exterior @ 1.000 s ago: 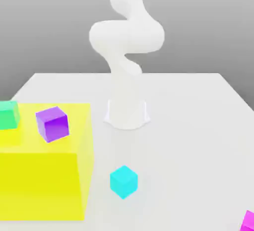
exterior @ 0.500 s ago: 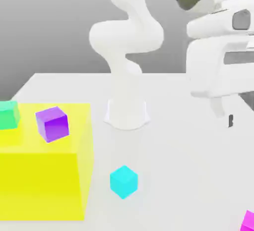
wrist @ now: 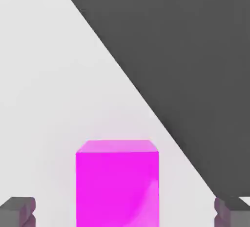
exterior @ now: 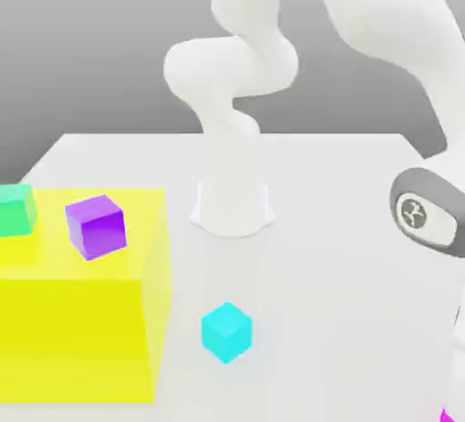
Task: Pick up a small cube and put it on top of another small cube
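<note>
Four small cubes are in view, one of each colour. The magenta cube (wrist: 117, 182) lies between the two dark fingertips (wrist: 17, 211) of the gripper (wrist: 125, 212), which stand wide apart with clear gaps either side of it; in the exterior view only a sliver of it peeks out at the lower right corner. One cyan cube (exterior: 225, 330) rests lower centre. One purple cube (exterior: 95, 225) and one green cube (exterior: 15, 209) sit on the single yellow block (exterior: 82, 320) at lower left.
</note>
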